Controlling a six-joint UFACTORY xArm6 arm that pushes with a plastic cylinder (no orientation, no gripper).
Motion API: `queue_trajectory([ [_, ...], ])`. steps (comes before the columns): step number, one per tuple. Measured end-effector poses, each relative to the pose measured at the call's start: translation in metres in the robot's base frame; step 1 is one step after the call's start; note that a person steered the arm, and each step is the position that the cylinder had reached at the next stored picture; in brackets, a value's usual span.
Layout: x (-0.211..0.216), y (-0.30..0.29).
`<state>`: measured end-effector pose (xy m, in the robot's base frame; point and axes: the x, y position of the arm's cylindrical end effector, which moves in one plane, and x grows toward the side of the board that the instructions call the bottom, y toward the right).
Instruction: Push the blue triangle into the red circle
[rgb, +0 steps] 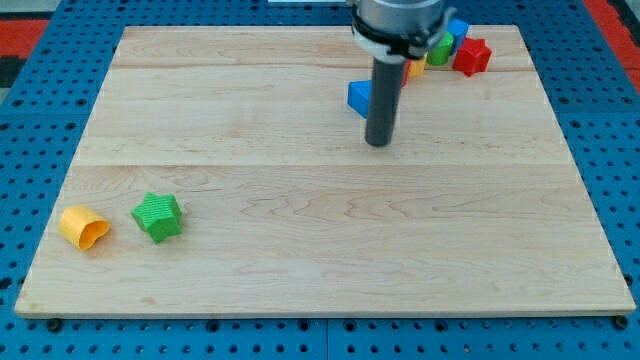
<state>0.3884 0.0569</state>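
Observation:
A blue block (359, 96), apparently the triangle, lies at the board's upper middle, its right part hidden behind my rod. My tip (378, 143) rests on the board just below and slightly right of it. A red block (472, 56) lies at the view's top right in a cluster; its shape looks star-like, and I cannot make out a plain circle. The rod hides part of that cluster.
The top-right cluster also holds a green block (440, 47), a second blue block (458, 27) and a yellow-orange piece (415, 68). A green star (158, 216) and a yellow block (84, 227) lie at the lower left. The wooden board (320, 250) sits on blue pegboard.

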Motion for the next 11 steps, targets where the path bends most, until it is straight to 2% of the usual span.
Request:
queue_trajectory([
  [1,-0.016,-0.016],
  [3,-0.056,-0.006],
  [5,-0.063,-0.002],
  [7,-0.081,0.095],
  [8,-0.080,0.112],
  [9,-0.053,0.062],
  [10,-0.069,-0.025],
  [11,-0.031,-0.044],
])
